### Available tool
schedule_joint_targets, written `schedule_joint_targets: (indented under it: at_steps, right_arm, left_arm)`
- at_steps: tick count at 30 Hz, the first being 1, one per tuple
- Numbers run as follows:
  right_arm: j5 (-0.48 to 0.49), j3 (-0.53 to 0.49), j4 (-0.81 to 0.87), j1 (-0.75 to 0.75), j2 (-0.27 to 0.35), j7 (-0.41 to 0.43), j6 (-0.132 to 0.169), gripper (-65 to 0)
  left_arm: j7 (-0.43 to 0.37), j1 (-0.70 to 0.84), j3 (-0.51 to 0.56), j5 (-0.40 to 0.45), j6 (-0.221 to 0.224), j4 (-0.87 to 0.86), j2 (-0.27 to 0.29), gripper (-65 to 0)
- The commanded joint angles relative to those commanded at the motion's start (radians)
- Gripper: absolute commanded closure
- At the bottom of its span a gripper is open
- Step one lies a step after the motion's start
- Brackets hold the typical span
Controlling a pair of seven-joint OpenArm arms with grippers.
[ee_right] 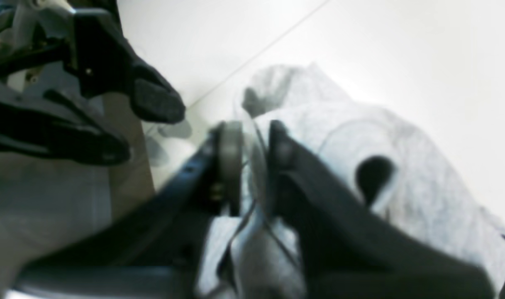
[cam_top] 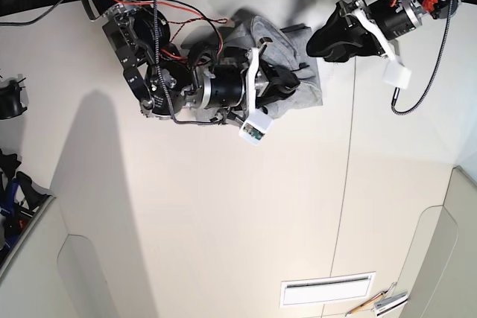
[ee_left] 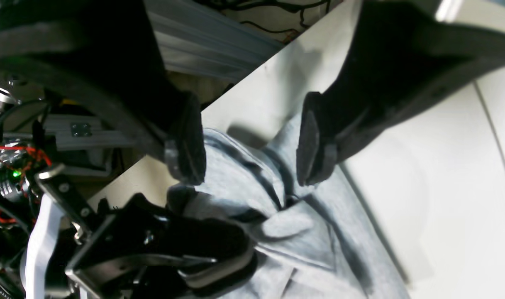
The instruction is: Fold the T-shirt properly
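The light grey T-shirt (cam_top: 298, 94) lies bunched in a crumpled heap near the table's far edge. It also shows in the left wrist view (ee_left: 285, 224) and the right wrist view (ee_right: 406, 182). My right gripper (cam_top: 293, 83) is shut on a fold of the shirt, with fabric pinched between its pads (ee_right: 252, 158). My left gripper (cam_top: 319, 44) is open and empty, its fingertips (ee_left: 314, 141) hovering just above the shirt's edge (ee_left: 252, 141), close to the right gripper. The lettering is hidden.
The white table (cam_top: 223, 206) has seam lines and ends just behind the shirt. Beyond the edge are an aluminium frame (ee_left: 202, 45) and cables. A vent grille (cam_top: 326, 288) and pens (cam_top: 376, 304) lie at the near side. Black objects (cam_top: 9, 98) sit at the left edge.
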Motion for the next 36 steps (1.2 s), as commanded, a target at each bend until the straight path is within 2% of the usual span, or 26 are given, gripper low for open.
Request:
schedule_joint_targets:
  at_steps: [3,9,16,19,22,27,32,34,36]
  right_arm:
    - [0.000,0.000,0.000,0.034,0.000,0.004,0.000,0.0]
    - [0.000,0.000,0.000,0.116,-0.017,0.003,-0.007,0.0]
    - [0.027,0.000,0.000,0.117,-0.016,-0.017,-0.007,0.0]
    - [0.051,0.000,0.009,0.123,-0.016,-0.051,-0.007,0.0]
    - [0.080,0.023,0.092,0.128,-0.014,-0.111,-0.006,0.0]
    - [0.115,0.117,0.159,0.125,0.011,-0.164,-0.007,0.0]
    - [0.224,0.142,0.159,0.048,0.096,-0.222,-0.005,0.0]
    - [0.275,0.142,0.159,0.000,0.118,-0.246,0.005,0.0]
    - [0.316,0.142,0.160,-0.043,0.126,-0.265,0.011,0.0]
  left_arm:
    - [0.001,0.000,0.000,0.000,0.000,0.000,0.000,-38.6]
    - [0.003,0.000,0.000,-0.001,0.000,0.000,0.000,-38.6]
    - [0.006,0.000,0.000,0.000,0.000,0.000,0.000,-38.6]
    - [0.006,0.000,0.000,0.000,0.000,0.000,0.000,-38.6]
    - [0.007,0.000,0.000,0.000,0.000,0.000,0.000,-38.6]
    - [0.009,0.000,0.000,0.000,0.000,0.000,0.000,-38.6]
    - [0.010,-0.001,0.000,0.000,0.000,0.000,0.000,-38.6]
    - [0.010,-0.004,0.000,0.000,0.000,0.000,0.000,-38.2]
    - [0.010,-0.008,0.000,0.000,0.000,0.000,0.000,-33.7]
